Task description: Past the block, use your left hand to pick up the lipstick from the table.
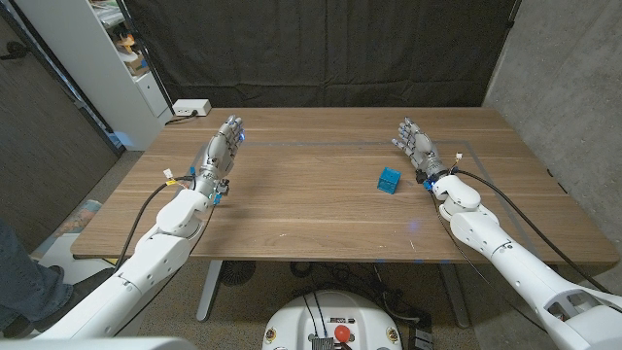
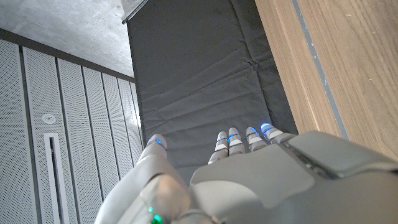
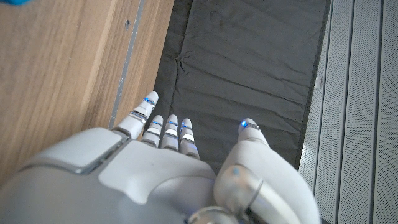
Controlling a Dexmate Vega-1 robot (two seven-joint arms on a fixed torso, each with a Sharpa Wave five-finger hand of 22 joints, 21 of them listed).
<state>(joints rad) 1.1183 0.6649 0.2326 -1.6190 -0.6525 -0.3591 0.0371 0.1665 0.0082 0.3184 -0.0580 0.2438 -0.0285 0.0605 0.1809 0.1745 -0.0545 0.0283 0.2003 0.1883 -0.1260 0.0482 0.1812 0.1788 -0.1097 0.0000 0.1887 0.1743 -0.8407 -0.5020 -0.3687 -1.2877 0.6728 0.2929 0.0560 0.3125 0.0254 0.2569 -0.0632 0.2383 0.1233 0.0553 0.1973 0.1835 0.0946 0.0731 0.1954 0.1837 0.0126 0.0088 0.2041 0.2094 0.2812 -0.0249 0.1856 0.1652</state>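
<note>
A small blue block [image 1: 389, 179] sits on the wooden table [image 1: 311, 214], right of its middle. My left hand [image 1: 222, 151] hangs over the table's left part, fingers straight and apart, holding nothing; it is far to the left of the block. My right hand [image 1: 416, 146] is just behind and to the right of the block, fingers also spread and empty. The left wrist view looks along the palm of my left hand [image 2: 249, 174] toward the black curtain. In the right wrist view my right hand [image 3: 155, 168] shows, with a sliver of the block [image 3: 12, 2] at the frame's corner.
A white power strip [image 1: 190, 108] lies at the table's far left corner, beside a white shelf unit [image 1: 117, 49]. A black curtain [image 1: 321, 49] hangs behind the table. A thin taped line [image 1: 321, 144] marks the tabletop. A person's leg [image 1: 19, 282] stands at the left edge.
</note>
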